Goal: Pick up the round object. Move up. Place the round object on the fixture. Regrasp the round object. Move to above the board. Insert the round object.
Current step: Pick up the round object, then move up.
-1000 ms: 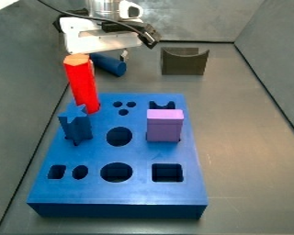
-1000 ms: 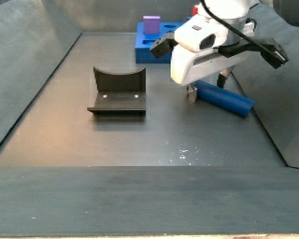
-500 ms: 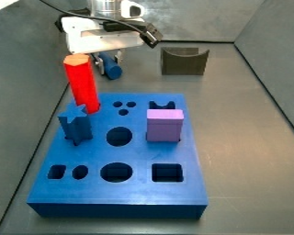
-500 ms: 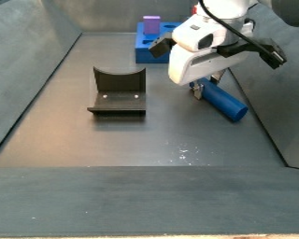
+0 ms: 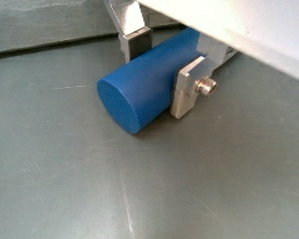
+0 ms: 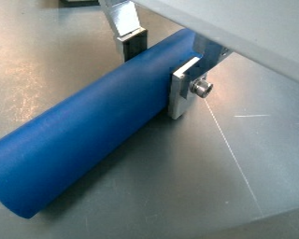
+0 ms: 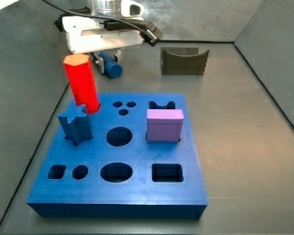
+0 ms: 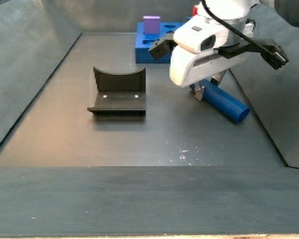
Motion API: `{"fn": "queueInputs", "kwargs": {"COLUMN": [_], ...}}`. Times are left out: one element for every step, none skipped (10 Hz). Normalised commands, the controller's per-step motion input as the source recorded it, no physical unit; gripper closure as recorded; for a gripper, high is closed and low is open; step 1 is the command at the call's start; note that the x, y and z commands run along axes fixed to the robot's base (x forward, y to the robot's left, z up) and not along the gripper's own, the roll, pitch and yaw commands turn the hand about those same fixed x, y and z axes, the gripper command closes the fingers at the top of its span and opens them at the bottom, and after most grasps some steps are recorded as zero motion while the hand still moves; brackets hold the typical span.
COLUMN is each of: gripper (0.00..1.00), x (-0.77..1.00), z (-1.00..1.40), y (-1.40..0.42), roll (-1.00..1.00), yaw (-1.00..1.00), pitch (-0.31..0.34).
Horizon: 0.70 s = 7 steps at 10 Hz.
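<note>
The smooth plain blue cylinder peg [image 6: 96,131] is seen lying on its side on the grey floor [image 8: 139,140], behind the far end of the large flat blue board with shaped cut-outs [image 7: 118,161]. It is flanked by the flat silver fingers [image 6: 186,89] of the jaws [image 5: 164,61], which are closed against its sides in both wrist views. The dark olive-grey fixture with a curved notch [image 8: 116,91] stands well apart at the peg's 9 o'clock in a side view.

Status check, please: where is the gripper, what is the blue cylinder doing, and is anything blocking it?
Gripper down at the floor, fingers either side of the round object. Round object lying flat. Fixture empty, apart. Nothing in the way.
</note>
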Motion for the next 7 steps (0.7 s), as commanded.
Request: {"fn": "queueInputs", "kwargs": {"gripper": [1.0,1.0,1.0,1.0,1.0,1.0,1.0], "x": [0.0,0.0,0.0,-0.03,-0.02,-0.01,-0.01], "z": [0.0,1.0,1.0,0.98,0.83,0.7,0.62], "y": [0.0,0.0,-0.02,-0.03,-0.02,-0.02,-0.02], "roll": [0.0,0.0,0.0,-0.01,-0.03,-0.04,-0.04], "yaw": [0.0,0.0,0.02,0.02,0.03,0.03,0.03], "pitch": [0.0,0.0,0.002,0.029,0.047,0.053,0.049]}}
